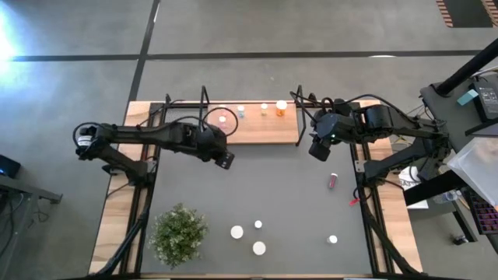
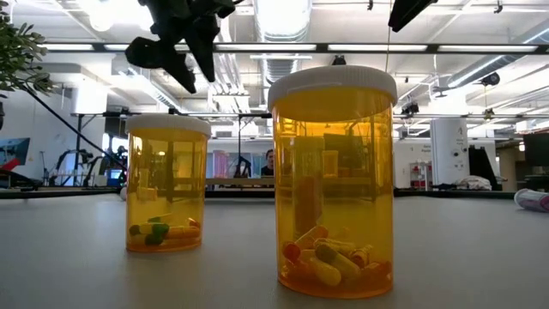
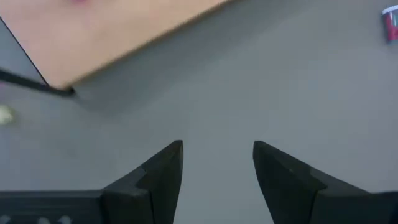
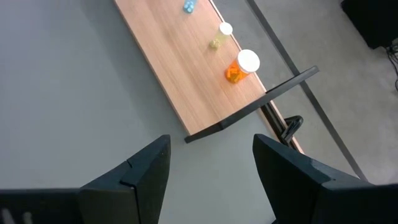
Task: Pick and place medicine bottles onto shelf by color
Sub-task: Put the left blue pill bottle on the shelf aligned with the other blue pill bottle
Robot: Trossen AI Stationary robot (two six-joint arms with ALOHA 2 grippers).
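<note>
The wooden shelf lies at the table's far edge. On it stand a pink bottle, a bluish one, a yellowish one and an orange one. A pink bottle lies on its side on the mat at the right. Several white-capped bottles stand near the front edge, two of them orange ones. My left gripper hovers open above the mat just in front of the shelf. My right gripper hangs open off the shelf's right end.
A green potted plant stands at the near left corner. Black wire frames rise at both ends of the shelf. Bare grey mat lies between the shelf and the front bottles.
</note>
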